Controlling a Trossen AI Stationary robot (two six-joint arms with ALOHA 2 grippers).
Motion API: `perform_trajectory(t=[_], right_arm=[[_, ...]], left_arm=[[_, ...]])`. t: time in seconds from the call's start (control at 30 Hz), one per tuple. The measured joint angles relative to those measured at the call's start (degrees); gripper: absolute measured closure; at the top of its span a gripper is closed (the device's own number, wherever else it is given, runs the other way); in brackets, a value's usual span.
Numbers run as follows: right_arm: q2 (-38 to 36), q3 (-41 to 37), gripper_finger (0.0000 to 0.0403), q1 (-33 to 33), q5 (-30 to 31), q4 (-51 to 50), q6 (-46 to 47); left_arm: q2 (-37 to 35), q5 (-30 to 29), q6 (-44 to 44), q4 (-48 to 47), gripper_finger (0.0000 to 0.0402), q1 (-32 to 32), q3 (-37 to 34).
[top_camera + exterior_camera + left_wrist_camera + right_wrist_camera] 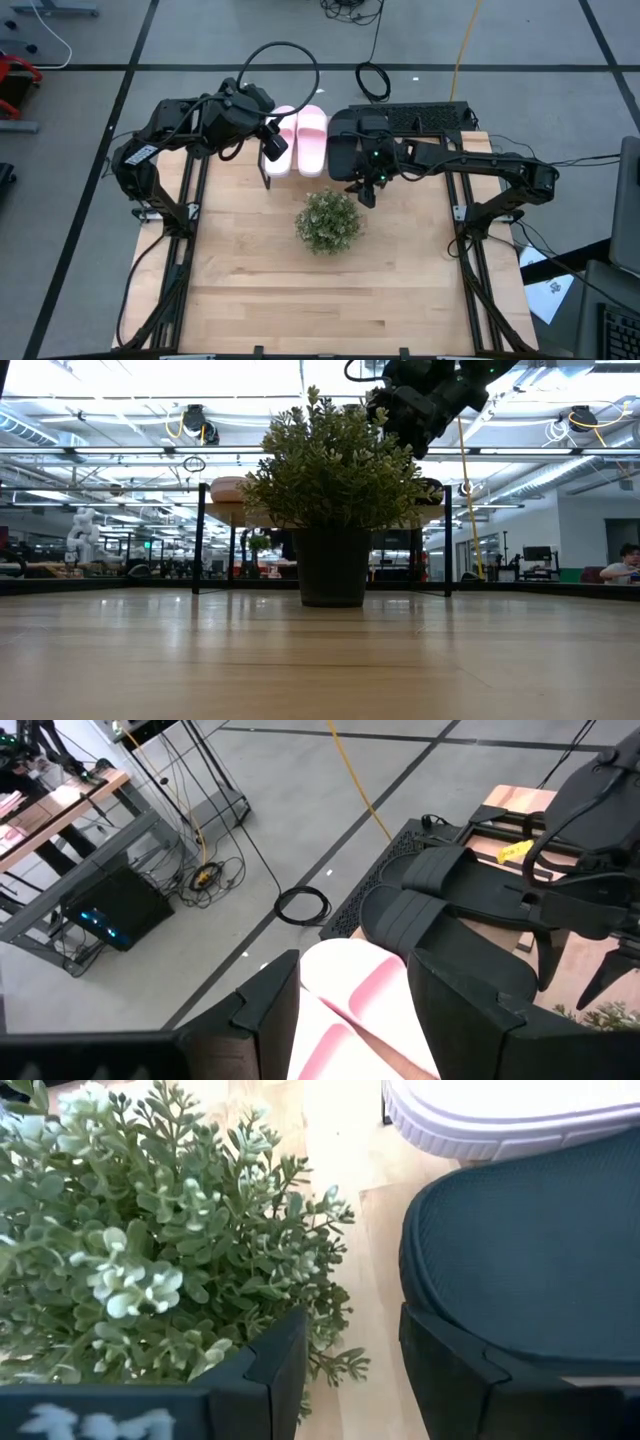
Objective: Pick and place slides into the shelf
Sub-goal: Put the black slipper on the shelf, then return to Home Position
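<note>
The shelf (300, 172) stands at the table's far edge. On its board lie the pink pair (312, 140) and, to their right, the black slides (345, 150), side by side. My left gripper (272, 150) hovers open over the left pink slide (345, 995), which shows between its fingers. My right gripper (366, 188) is open at the shelf's near side, above the gap between the plant (130, 1240) and a black slide's end (520, 1250). In the low view it shows behind the top of the plant (420, 410). My left gripper comes at the left pink slide (350, 980) from above, both fingers still well above it. They do not touch it. My right gripper touches nothing.
A bushy green plant in a dark pot (328, 220) stands mid-table, just near of the shelf and close beside my right gripper. The wooden tabletop (320, 300) stretches toward the near edge. A black keyboard (425, 115) and cables lie beyond the far edge.
</note>
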Motion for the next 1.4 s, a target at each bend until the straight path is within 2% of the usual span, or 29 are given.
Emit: perform_trajectory(t=[0.6,0.8,0.93,1.03,1.13,1.27,1.4], right_arm=[[0.00,0.00,0.0255,-1.72,1.37,-0.06,0.51],[0.00,-0.02,0.0255,-1.70,-0.76,-0.73,1.84],[-0.17,-0.02,0.0255,-1.70,-5.23,-1.37,4.65],[-1.31,-0.07,0.0255,-1.70,-9.07,-1.81,5.76],[-4.05,0.07,0.0255,-1.65,-9.11,-2.06,7.36],[-9.30,2.75,0.0255,-1.27,-8.74,-2.31,8.63],[-15.33,6.19,0.0265,0.26,-4.28,-2.78,8.60]], left_arm=[[0.00,0.07,1.01,0.07,0.0213,0.00,0.00],[0.00,0.07,1.05,0.07,0.0213,0.02,0.00],[0.00,0.09,1.05,0.07,0.0213,0.00,0.00],[0.00,0.11,1.15,0.07,0.0213,0.00,0.00],[0.00,0.35,2.51,0.04,0.0213,0.01,0.00],[-0.13,3.89,4.57,-0.11,0.0213,0.02,0.00],[-1.65,13.01,5.90,-4.34,0.0213,0.02,0.04]])
